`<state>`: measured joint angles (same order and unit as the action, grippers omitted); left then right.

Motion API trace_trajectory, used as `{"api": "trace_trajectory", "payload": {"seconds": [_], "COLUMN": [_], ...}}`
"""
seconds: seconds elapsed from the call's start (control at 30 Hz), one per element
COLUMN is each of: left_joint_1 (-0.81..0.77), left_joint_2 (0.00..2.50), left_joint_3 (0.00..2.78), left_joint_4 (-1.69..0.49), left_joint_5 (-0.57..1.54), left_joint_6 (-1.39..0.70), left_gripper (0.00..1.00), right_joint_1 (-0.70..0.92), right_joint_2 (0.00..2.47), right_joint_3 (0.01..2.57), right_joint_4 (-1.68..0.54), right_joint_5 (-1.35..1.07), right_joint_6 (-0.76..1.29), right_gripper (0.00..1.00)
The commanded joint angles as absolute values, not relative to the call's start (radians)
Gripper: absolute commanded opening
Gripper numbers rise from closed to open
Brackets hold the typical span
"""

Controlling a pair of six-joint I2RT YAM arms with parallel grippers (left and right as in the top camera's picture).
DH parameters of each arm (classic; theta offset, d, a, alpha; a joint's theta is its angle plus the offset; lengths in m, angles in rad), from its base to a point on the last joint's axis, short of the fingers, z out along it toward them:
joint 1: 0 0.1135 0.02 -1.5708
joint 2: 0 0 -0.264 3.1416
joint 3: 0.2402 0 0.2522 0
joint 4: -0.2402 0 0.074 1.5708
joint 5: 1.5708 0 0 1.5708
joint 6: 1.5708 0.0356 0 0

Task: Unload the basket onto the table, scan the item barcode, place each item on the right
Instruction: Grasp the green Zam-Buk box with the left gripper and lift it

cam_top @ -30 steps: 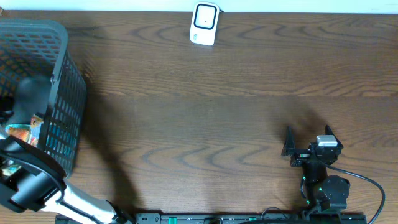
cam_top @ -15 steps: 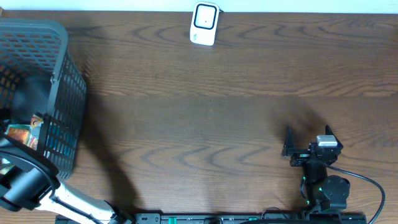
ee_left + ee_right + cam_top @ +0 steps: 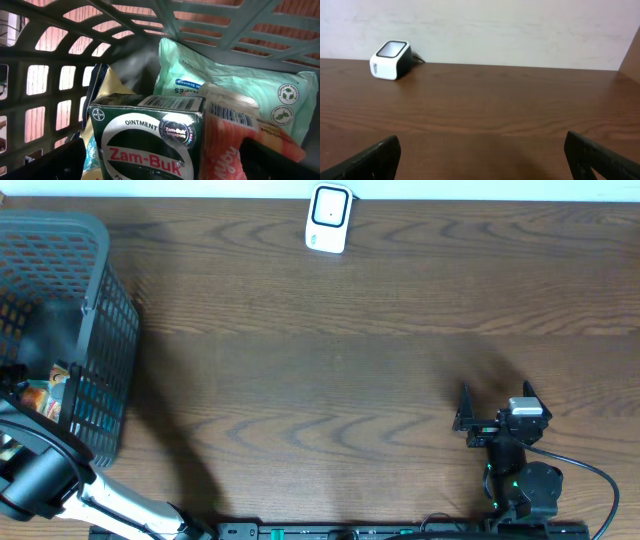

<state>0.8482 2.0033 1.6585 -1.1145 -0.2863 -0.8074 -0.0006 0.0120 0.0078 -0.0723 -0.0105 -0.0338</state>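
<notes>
The left claw (image 3: 165,161), wide, hangs over the box (image 3: 145,132) in the basket (image 3: 102,360) for pickup. The right claw (image 3: 495,408) waits wide.

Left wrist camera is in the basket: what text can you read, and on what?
"Zam-Buk": front of the green box.
"OINTMENT": same box, above the brand.
"Scented": mint-green pack; its other print is too small.
"Zam-Buk Singapore": box sticker.
"BAYER": box corner logo.
Barcode digits on the box and the red pack: too small to read.
</notes>
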Motion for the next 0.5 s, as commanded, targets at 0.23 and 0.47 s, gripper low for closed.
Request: {"api": "trace_trajectory", "payload": {"seconds": [0.23,0.47], "left_joint_1": [0.863,0.861], "left_joint_2": [2.022,2.022], "left_joint_3": [1.638,1.635], "left_joint_4": [-1.094,-1.105], "left_joint_5": [-0.297,-0.292], "left_joint_6": [-0.778,-0.756], "left_gripper": [0.98,0.98], "right_joint_1": [0.009,0.009], "right_joint_2": [0.006,0.006], "right_joint_3": [0.006,0.006], "right_joint_4": [-0.076,-0.076], "right_joint_5": [-0.01,-0.01], "right_joint_6": [-0.039,-0.039], "right_gripper": [0.99,0.99]}}
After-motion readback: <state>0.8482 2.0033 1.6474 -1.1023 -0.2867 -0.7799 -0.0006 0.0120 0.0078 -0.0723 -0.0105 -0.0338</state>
